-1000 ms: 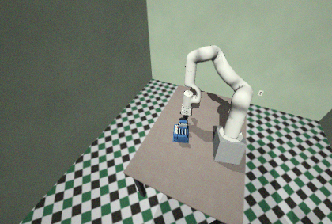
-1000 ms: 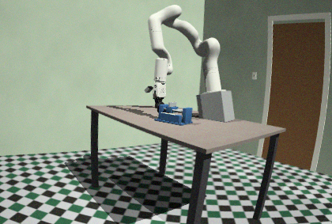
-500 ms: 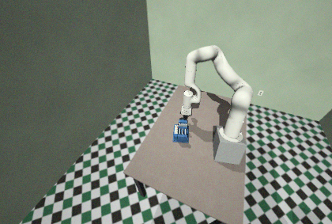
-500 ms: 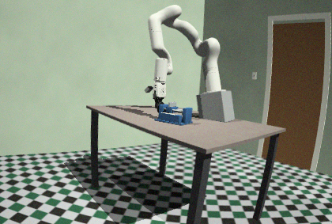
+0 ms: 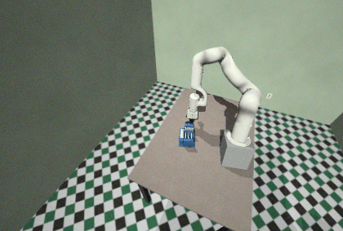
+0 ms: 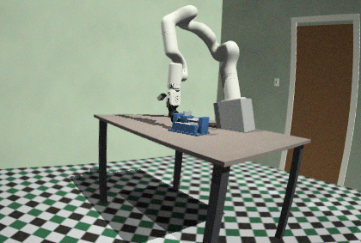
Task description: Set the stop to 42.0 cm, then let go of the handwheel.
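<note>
Gripper (image 6: 172, 110) is pointing straight down, gripping the handwheel (image 6: 174, 115) at the far end of the blue fixture (image 6: 189, 125) sitting on the table (image 6: 241, 143).

Matt brown table top (image 6: 241, 143), smooth white arm (image 6: 228, 70), blue plastic-looking fixture (image 6: 191, 126), glossy checkered floor (image 6: 52, 212).

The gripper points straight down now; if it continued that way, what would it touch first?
Its fingers are already shut on the handwheel, so the gripper would press first into the blue stop fixture, probably at the handwheel end, then the table. Details are too small to confirm.
</note>
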Robot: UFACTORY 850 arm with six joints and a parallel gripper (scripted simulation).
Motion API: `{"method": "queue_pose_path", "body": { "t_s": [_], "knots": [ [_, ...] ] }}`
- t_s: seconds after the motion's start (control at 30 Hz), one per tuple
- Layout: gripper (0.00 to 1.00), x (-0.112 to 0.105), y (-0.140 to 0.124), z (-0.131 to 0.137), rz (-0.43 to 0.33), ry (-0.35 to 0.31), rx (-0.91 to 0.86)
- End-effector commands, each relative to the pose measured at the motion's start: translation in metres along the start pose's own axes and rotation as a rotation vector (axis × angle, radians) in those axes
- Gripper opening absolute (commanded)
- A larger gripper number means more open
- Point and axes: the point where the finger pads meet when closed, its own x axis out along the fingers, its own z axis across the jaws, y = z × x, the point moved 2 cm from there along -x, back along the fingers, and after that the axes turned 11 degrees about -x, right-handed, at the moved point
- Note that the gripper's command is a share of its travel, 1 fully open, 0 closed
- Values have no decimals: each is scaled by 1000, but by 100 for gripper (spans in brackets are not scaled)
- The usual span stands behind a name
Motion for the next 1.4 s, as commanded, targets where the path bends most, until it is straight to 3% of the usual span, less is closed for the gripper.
{"method": "queue_pose_path", "body": {
  "t_s": [0.0,1.37],
  "knots": [
    [6,-1,0,-1,1,1,0],
    [6,-9,2,-8,1,1,0]
  ]
}}
